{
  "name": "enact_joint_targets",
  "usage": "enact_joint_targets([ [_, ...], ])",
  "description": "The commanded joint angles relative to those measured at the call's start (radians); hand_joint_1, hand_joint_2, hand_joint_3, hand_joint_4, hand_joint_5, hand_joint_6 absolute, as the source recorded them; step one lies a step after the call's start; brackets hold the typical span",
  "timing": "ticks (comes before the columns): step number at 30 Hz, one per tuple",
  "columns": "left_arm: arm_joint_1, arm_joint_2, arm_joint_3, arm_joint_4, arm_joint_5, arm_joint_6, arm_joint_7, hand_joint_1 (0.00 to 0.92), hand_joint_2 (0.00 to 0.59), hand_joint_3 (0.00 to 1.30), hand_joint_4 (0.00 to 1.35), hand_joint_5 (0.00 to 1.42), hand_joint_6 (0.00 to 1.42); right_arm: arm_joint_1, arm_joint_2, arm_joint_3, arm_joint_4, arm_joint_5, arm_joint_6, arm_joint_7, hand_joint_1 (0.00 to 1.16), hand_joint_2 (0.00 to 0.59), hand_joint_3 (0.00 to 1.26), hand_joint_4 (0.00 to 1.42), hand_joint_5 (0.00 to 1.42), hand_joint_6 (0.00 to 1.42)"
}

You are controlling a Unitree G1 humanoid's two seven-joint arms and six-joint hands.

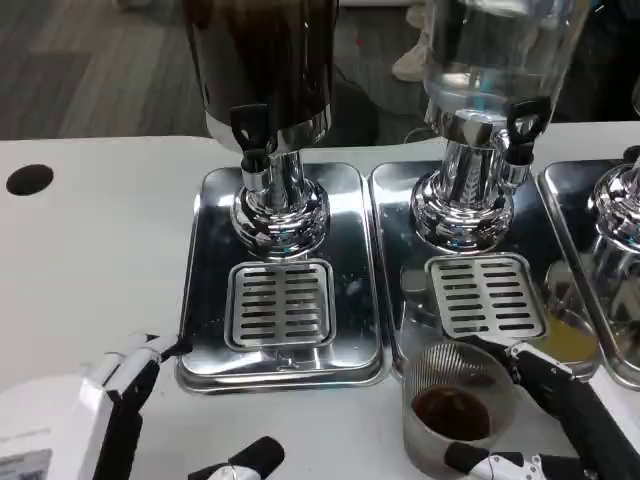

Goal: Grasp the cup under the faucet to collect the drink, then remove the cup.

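A clear plastic cup [455,410] with dark drink in its bottom stands upright on the white table, just in front of the middle drip tray [395,300]. My right hand [560,430] is opening around it, one finger behind the rim and the thumb at the front near the base. The dark dispenser's black faucet [250,130] hangs over the left grate [281,304]; the clear dispenser's faucet [524,122] is above the middle grate [486,295]. My left hand [115,415] hovers at the front left with fingers apart, holding nothing.
Three shiny drip trays sit side by side; the left one [205,300] lies close to my left hand's fingertips. A yellow puddle [570,340] lies on the middle tray. A black hole [29,179] marks the table at far left.
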Motion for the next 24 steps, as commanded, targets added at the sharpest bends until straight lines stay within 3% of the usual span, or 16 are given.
enact_joint_targets([
  [1, -0.005, 0.002, -0.009, 0.004, 0.011, 0.002, -0.006, 0.000, 0.081, 0.28, 0.21, 0.30, 0.49, 0.004, -0.007, 0.003, -0.020, -0.004, -0.021, -0.011, 0.66, 0.099, 0.30, 0.25, 0.34, 0.16],
  [9, -0.018, 0.003, -0.009, 0.008, 0.007, 0.006, -0.008, 0.000, 0.080, 0.29, 0.21, 0.30, 0.49, 0.020, -0.009, 0.002, -0.072, 0.036, -0.026, 0.005, 0.61, 0.096, 0.17, 0.15, 0.28, 0.14],
  [14, -0.029, 0.001, -0.013, 0.012, 0.007, 0.010, -0.010, 0.000, 0.080, 0.29, 0.21, 0.30, 0.49, 0.037, -0.014, -0.004, -0.139, 0.100, -0.023, 0.025, 0.50, 0.125, 0.16, 0.13, 0.28, 0.14],
  [16, -0.031, -0.001, -0.014, 0.013, 0.005, 0.012, -0.010, 0.000, 0.080, 0.29, 0.21, 0.30, 0.49, 0.052, -0.022, -0.010, -0.193, 0.157, 0.001, 0.046, 0.42, 0.208, 0.20, 0.13, 0.23, 0.10],
  [18, -0.034, -0.001, -0.015, 0.015, 0.003, 0.013, -0.009, 0.000, 0.081, 0.29, 0.21, 0.30, 0.49, 0.065, -0.031, -0.017, -0.247, 0.203, 0.029, 0.066, 0.37, 0.354, 0.22, 0.11, 0.14, 0.02],
  [21, -0.041, 0.001, -0.019, 0.021, 0.001, 0.015, -0.008, 0.000, 0.085, 0.29, 0.21, 0.30, 0.49, 0.073, -0.051, -0.039, -0.315, 0.204, 0.077, 0.073, 0.37, 0.519, 0.17, 0.03, 0.02, 0.00],
  [22, -0.045, 0.001, -0.023, 0.027, -0.002, 0.013, -0.004, 0.000, 0.091, 0.28, 0.20, 0.29, 0.48, 0.070, -0.061, -0.063, -0.345, 0.128, 0.100, 0.043, 0.40, 0.563, 0.15, 0.01, 0.00, 0.00],
  [24, -0.051, 0.001, -0.031, 0.035, -0.005, 0.009, 0.005, 0.000, 0.103, 0.26, 0.20, 0.28, 0.47, 0.063, -0.074, -0.098, -0.388, -0.006, 0.142, -0.009, 0.45, 0.585, 0.14, 0.00, 0.00, 0.00],
])
